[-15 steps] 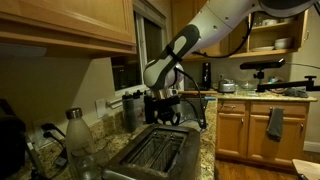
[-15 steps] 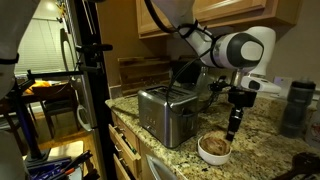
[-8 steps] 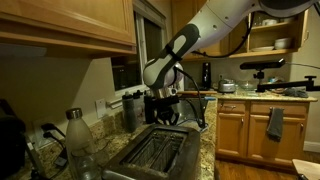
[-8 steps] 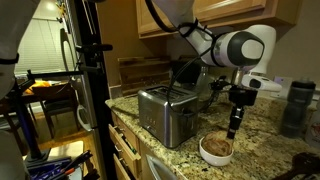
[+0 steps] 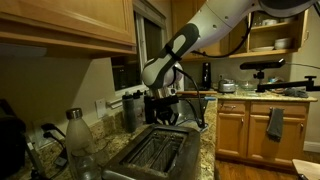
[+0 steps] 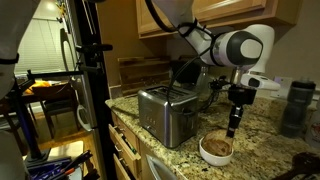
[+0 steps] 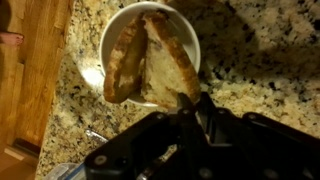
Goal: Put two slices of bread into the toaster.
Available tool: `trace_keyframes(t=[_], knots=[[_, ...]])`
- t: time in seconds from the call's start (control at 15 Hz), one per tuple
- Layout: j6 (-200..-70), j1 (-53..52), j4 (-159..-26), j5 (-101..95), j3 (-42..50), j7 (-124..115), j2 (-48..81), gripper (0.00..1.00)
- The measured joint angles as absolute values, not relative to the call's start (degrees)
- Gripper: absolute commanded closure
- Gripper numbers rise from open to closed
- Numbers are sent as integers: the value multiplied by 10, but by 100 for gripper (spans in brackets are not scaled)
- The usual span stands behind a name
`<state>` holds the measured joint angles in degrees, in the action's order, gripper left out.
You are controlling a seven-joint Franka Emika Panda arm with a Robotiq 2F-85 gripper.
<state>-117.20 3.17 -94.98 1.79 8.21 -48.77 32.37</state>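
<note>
Now: pincer (image 7: 193, 103) clenched on edge of tan rough bread slice (image 7: 165, 60) just ahead; shallow bite could slip on lifting.

golden-brown slices of bread (image 7: 158, 66), white bowl (image 7: 108, 45), speckled granite counter (image 7: 262, 52), brushed-silver toaster (image 6: 165, 115)

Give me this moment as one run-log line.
phase: grasp | gripper: shut at bread slice edge, hold unconfirmed | bread slice: in white bowl | toaster: no bread seen
</note>
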Motion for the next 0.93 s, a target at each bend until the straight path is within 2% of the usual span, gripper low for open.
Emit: trace_keyframes(t=[0.93], knots=[[-1174,12,-935,13,87,-534,308,90]])
